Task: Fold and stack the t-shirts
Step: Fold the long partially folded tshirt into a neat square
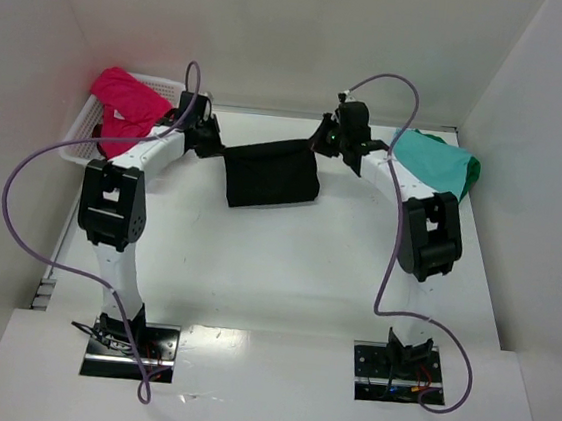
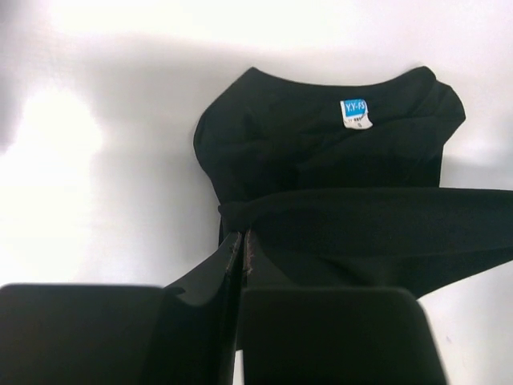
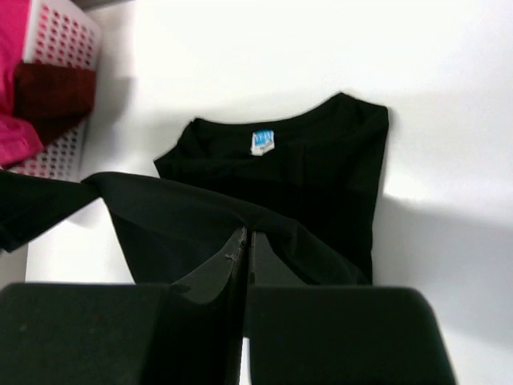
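Left claw (image 1: pixel 209 143) and right claw (image 1: pixel 321 140) each pinched one end of the black t-shirt (image 1: pixel 272 174), stretched between them over the far tabletop (image 1: pixel 286 261), its neck label (image 2: pixel 353 113) showing.

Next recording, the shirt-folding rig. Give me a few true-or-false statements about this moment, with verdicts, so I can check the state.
1. The left tool and the right tool are both shut on the black t-shirt. True.
2. The white basket stands at the table's far right. False: it stands at the far left.
3. The black t-shirt's neck label is light blue. True.
4. The teal t-shirt lies in the basket. False: it lies at the far right, apart from the basket; a pink t-shirt is in the basket.
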You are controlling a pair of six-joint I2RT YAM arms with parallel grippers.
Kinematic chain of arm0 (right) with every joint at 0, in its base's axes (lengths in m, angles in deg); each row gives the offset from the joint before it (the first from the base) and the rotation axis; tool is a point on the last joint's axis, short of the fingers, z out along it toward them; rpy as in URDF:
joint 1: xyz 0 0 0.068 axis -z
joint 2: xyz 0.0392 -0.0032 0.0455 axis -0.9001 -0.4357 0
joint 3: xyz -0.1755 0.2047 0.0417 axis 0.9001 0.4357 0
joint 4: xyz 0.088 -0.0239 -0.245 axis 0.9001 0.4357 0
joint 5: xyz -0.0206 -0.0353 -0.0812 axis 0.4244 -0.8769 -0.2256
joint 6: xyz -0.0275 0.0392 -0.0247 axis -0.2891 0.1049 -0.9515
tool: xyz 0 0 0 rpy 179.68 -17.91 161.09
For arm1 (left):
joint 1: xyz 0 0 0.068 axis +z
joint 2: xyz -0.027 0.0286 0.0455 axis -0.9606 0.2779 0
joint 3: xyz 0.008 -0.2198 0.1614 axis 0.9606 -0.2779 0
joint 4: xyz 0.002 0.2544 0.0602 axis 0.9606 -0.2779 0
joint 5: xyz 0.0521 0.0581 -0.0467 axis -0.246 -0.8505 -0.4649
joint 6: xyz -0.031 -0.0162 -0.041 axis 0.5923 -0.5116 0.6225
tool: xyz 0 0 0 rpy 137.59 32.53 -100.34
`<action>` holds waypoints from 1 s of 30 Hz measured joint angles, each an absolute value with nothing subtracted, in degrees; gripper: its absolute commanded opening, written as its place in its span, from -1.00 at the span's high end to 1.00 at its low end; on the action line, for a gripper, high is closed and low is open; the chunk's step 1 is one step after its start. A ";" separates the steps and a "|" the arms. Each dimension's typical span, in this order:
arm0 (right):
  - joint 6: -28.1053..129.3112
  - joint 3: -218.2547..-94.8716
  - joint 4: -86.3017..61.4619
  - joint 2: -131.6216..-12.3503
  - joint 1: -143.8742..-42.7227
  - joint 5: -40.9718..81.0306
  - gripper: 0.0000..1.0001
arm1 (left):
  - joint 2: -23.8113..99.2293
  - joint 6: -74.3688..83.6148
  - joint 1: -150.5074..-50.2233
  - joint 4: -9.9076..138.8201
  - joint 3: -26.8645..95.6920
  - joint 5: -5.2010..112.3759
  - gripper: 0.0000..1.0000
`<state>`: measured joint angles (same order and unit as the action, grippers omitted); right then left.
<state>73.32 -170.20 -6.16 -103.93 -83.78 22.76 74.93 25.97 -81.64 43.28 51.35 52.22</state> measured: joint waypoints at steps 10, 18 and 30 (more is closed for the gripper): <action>72.34 -186.75 -4.07 -122.15 -81.83 22.76 -0.32 | 90.37 24.62 -79.57 42.37 65.30 52.70 -0.22; 71.51 -188.85 -0.17 -126.49 -80.79 22.45 -0.94 | 91.11 24.46 -78.20 41.56 65.35 52.88 -0.67; 71.57 -171.82 -1.68 -114.23 -80.79 23.55 -0.90 | 82.47 24.22 -78.74 44.85 49.25 60.29 -0.69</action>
<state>71.57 -171.82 -1.68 -114.23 -80.79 23.55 82.47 24.22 -78.74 44.85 49.25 60.29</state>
